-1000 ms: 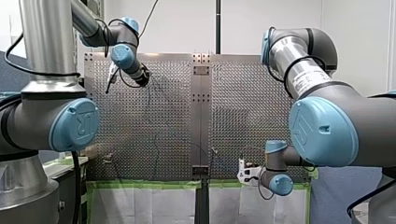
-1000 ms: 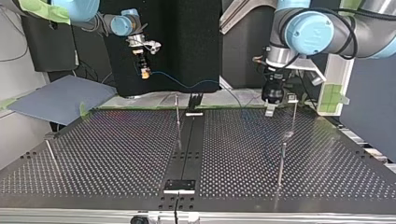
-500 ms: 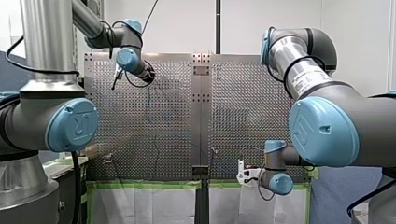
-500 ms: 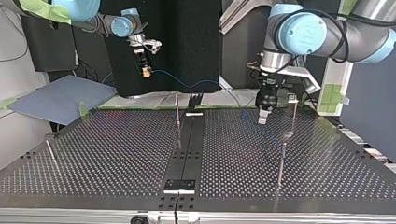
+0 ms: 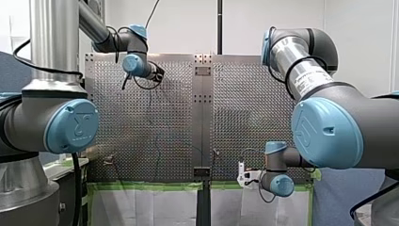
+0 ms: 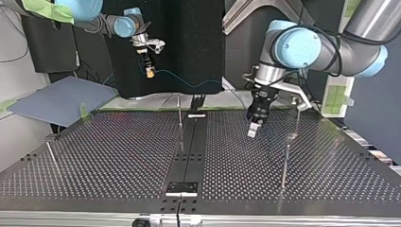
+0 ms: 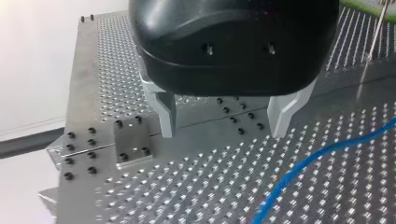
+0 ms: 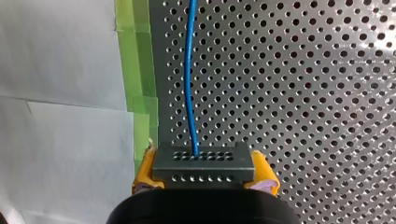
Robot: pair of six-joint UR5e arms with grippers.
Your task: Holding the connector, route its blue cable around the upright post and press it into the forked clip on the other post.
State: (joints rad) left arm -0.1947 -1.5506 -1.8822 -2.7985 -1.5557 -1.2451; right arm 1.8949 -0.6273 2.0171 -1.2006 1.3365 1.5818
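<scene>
My right gripper (image 8: pixel 204 173) has its yellow pads (image 8: pixel 264 171) shut on a dark grey connector (image 8: pixel 203 161). The blue cable (image 8: pixel 189 74) leaves the connector and runs ahead over the perforated plate. In the top view this gripper (image 6: pixel 149 71) hangs high at the back left, and the cable (image 6: pixel 189 86) sags toward the table's middle. My left gripper (image 7: pixel 224 128) is open, with nothing between its metal fingers (image 7: pixel 166 116), and the cable (image 7: pixel 317 156) lies beside it. It hovers high over the plate (image 6: pixel 253 131), between a thin post (image 6: pixel 179 118) and two posts (image 6: pixel 286 161) further to the top view's right.
A dark strip (image 6: pixel 189 151) runs down the table's middle with a small block (image 6: pixel 181 187) at the near edge. A leaning rod (image 6: pixel 52 158) stands at the top view's near left. Green tape (image 8: pixel 140 112) lines the plate's edge by the connector.
My left arm has swung toward the table's middle, and its gripper has come lower over the plate. My right gripper has shifted only slightly and still holds the connector.
</scene>
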